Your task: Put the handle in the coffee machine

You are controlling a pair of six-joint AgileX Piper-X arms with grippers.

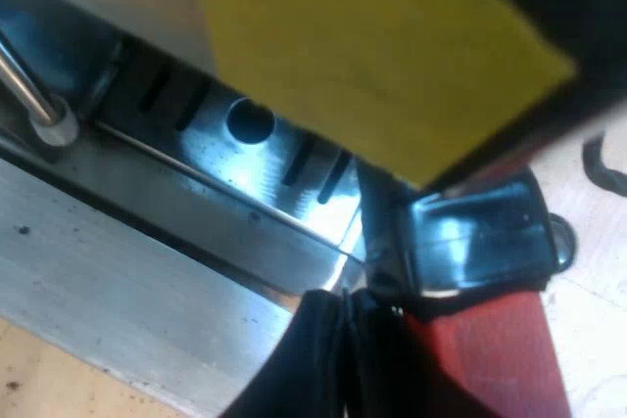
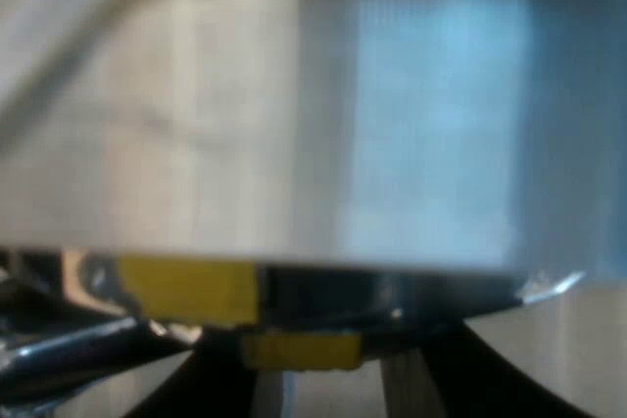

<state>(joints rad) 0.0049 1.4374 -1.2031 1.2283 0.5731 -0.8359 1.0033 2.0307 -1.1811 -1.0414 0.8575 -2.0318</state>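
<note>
Dark holder handle ending in red (image 1: 490,359) being shown beside slotted steel drip tray (image 1: 245,173), left gripper (image 1: 338,364) beside it, jaws' state cannot be told, right gripper (image 2: 323,394) jaws being held open close to silver espresso machine (image 2: 294,124).

Looked like a coffee workbench: steel espresso machine (image 1: 260,168), slotted drip tray (image 1: 196,115), pale wooden desk (image 1: 600,340) beneath.

Right wrist view: espresso machine (image 2: 294,124) metal wall close ahead, hardly any room. Left wrist view: slotted drip tray (image 1: 245,159) open between steam wand (image 1: 29,85) and handle (image 1: 480,242); yellow sheet (image 1: 372,46) overhangs it.
</note>
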